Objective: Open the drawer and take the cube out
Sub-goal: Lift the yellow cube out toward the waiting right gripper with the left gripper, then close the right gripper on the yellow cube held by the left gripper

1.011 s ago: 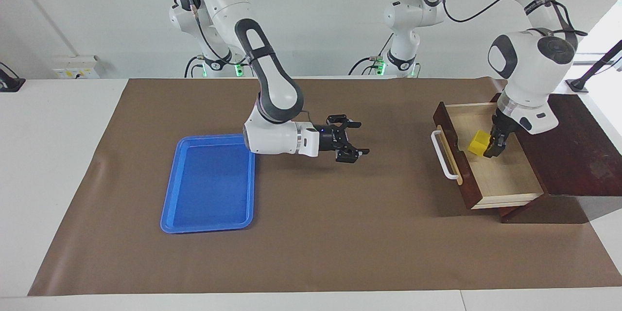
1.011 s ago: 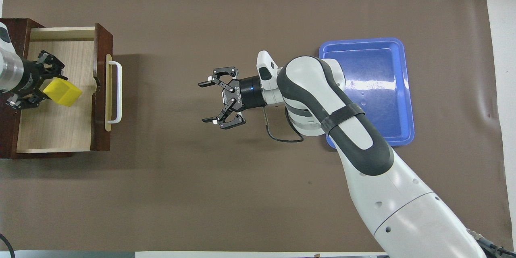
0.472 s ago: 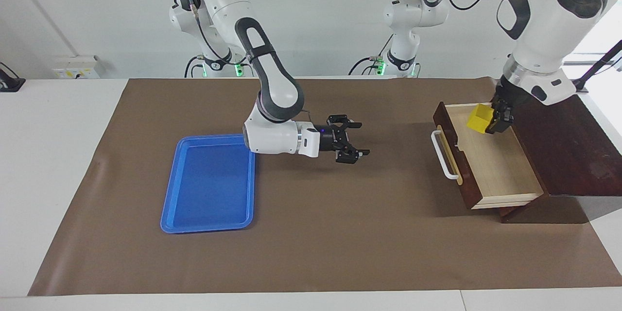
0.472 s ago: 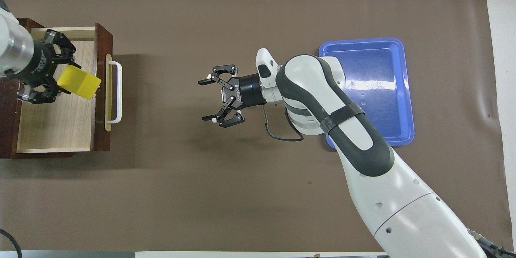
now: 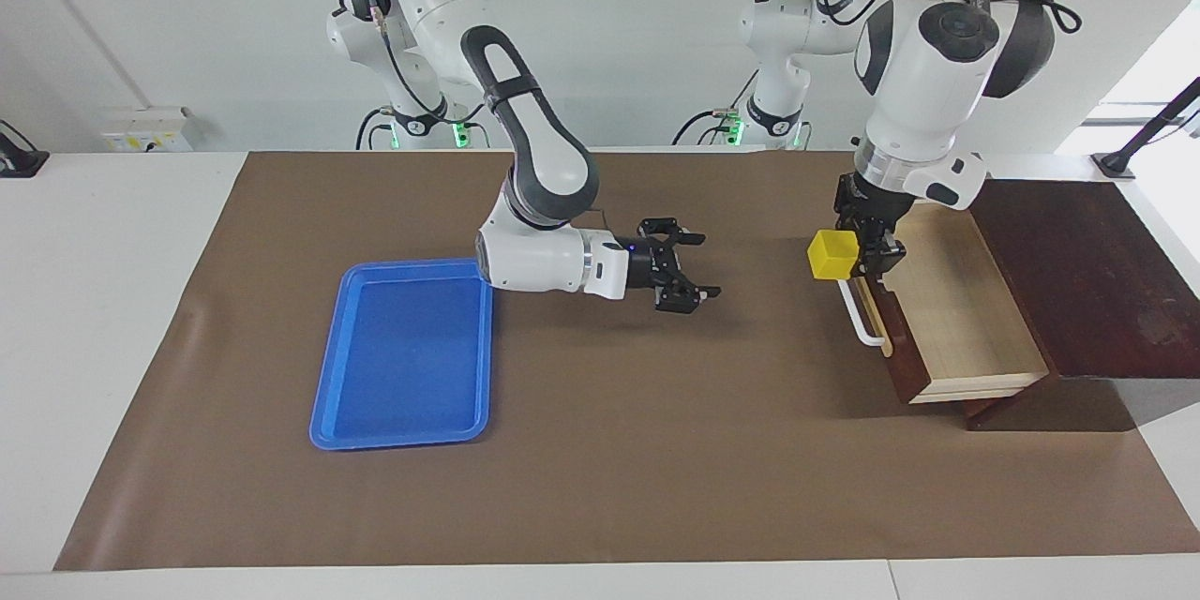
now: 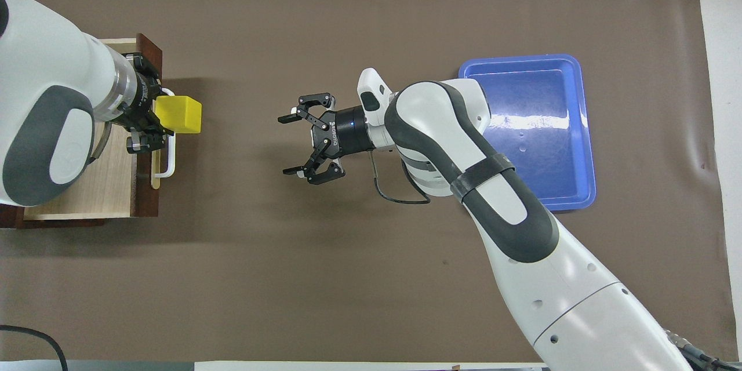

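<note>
The drawer [image 5: 961, 305] stands pulled open from its dark wooden box [image 5: 1087, 281] at the left arm's end of the table, its pale inside bare. My left gripper [image 5: 861, 248] is shut on the yellow cube [image 5: 832, 255] and holds it in the air over the drawer's front and white handle [image 5: 861, 317]. In the overhead view the cube [image 6: 178, 115] sticks out of the left gripper [image 6: 157, 120] over the handle [image 6: 168, 165]. My right gripper [image 5: 692, 274] hovers open and empty over the mat's middle, as the overhead view [image 6: 297, 145] also shows.
A flat blue tray [image 5: 323, 394] lies on the brown mat toward the right arm's end of the table, partly under the right arm; it also shows in the overhead view [image 6: 586, 127]. The left arm covers most of the drawer [image 6: 145, 197] from above.
My left gripper has lifted the cube out of the drawer and carried it over the drawer's front toward the table's middle. The right gripper has crept slightly toward the drawer.
</note>
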Tool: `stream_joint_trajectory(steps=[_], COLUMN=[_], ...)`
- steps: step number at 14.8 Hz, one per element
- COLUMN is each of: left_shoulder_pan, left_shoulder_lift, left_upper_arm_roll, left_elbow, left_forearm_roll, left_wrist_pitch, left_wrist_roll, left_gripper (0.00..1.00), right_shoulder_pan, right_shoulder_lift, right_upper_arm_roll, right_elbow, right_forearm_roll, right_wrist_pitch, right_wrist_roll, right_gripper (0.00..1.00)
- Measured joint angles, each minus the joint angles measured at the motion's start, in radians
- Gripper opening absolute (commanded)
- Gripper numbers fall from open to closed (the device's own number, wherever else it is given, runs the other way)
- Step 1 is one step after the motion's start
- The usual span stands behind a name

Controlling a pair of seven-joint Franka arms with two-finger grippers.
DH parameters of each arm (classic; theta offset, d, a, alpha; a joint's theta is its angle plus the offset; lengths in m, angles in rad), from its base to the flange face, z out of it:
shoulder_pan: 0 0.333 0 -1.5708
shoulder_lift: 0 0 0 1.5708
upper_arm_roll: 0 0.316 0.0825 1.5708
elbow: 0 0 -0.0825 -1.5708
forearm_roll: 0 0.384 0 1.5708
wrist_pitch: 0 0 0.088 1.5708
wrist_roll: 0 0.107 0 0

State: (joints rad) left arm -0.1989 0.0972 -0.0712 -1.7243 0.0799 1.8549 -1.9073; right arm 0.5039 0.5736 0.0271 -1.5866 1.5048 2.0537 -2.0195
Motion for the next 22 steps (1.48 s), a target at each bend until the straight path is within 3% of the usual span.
stream_joint_trajectory(steps=[9,22], left_shoulder_pan=[-0.137,-0.192], left_shoulder_lift=[0.004,-0.017], left_upper_arm_roll=[-0.003,-0.001], left_elbow=[-0.076,-0.139], left_forearm_roll=[-0.002,-0.002], left_wrist_pitch=[0.049,0.084], left_wrist_roll=[-0.173,-0.258], left_gripper=[0.0,0.0], right_shoulder_pan=[0.077,0.05], right_shoulder_lift=[0.001,0.026], right_upper_arm_roll=[0.001,-0.007], right_elbow=[0.001,0.068], right_forearm_roll=[0.0,0.0], right_wrist_pitch=[0.09,0.093], right_wrist_roll=[0.005,0.036], right_gripper=[1.0,1.0])
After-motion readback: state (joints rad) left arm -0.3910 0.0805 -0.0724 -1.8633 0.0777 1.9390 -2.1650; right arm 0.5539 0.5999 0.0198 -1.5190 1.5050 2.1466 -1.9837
